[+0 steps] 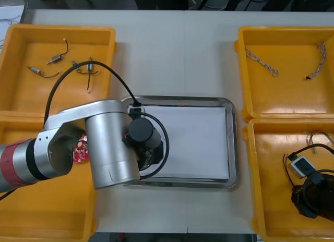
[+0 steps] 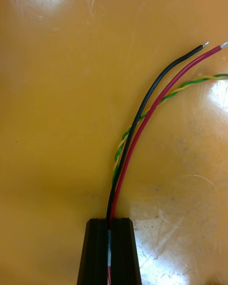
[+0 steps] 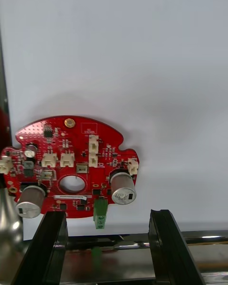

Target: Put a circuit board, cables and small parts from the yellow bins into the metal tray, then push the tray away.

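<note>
A round red circuit board (image 3: 71,171) lies flat on the white inside of the metal tray (image 1: 233,143), close to its rim (image 3: 204,240). My left gripper (image 3: 108,214) stands open just short of the board, one finger in front of it, the other off to its right, and nothing held. In the front view the left arm's wrist (image 1: 143,140) covers the tray's left part. My right gripper (image 2: 109,230) is down in the near right yellow bin (image 1: 271,210), shut on a red and black cable (image 2: 142,118). A green and yellow twisted cable (image 2: 190,84) lies under it on the bin floor.
Another red circuit board (image 1: 80,151) peeks out beside the left arm in the near left bin. The far left bin (image 1: 21,96) holds small metal parts (image 1: 54,59) on thin cables. Two twisted whitish cables (image 1: 261,63) lie in the far right bin.
</note>
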### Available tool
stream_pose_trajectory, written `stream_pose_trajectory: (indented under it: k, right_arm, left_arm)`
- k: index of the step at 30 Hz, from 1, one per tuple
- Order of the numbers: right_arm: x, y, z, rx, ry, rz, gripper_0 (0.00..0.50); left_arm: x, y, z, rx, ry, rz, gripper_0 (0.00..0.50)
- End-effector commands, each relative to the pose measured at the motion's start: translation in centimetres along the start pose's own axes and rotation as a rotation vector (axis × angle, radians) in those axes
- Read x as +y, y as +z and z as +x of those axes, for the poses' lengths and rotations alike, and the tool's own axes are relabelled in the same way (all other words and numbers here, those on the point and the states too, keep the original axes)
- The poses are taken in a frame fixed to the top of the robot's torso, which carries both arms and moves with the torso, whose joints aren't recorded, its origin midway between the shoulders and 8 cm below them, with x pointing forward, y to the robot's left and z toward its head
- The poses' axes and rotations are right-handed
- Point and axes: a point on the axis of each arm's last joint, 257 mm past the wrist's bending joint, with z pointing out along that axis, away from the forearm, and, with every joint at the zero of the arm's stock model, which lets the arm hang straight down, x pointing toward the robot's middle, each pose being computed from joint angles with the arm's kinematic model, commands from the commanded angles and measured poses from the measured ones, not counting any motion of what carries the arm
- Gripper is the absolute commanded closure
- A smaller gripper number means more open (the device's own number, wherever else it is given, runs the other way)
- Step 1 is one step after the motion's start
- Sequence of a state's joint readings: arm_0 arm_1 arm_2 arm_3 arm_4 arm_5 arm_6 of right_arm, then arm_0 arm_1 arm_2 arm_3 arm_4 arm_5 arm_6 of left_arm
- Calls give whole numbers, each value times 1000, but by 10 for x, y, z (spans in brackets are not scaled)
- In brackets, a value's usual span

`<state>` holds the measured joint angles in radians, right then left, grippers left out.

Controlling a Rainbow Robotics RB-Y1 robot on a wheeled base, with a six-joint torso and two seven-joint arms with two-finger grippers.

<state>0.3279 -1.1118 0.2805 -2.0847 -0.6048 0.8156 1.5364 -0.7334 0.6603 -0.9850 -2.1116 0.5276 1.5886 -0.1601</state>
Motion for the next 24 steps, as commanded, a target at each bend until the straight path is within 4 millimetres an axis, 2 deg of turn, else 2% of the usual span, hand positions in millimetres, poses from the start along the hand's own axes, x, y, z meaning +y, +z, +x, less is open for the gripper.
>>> stream_pose_trajectory:
  k: [1,8,14,16,24]
  right_arm:
    - [-7,1,13,33,20,9,500]
    - [-13,-27,-16,31,31,6,500]
    - [-17,-62,-38,49,35,-5,500]
    - [-19,-80,-47,54,30,-2,500]
    - [-23,-136,-89,25,-3,-21,500]
  left_arm:
    - [1,-37,-39,-49,-106,28,0]
    - [29,-63,-65,-50,-197,-16,0]
    - [67,-85,-83,-44,-286,-90,0]
    - [83,-93,-90,-43,-321,-120,0]
    - [113,-113,-123,-43,-464,-107,0]
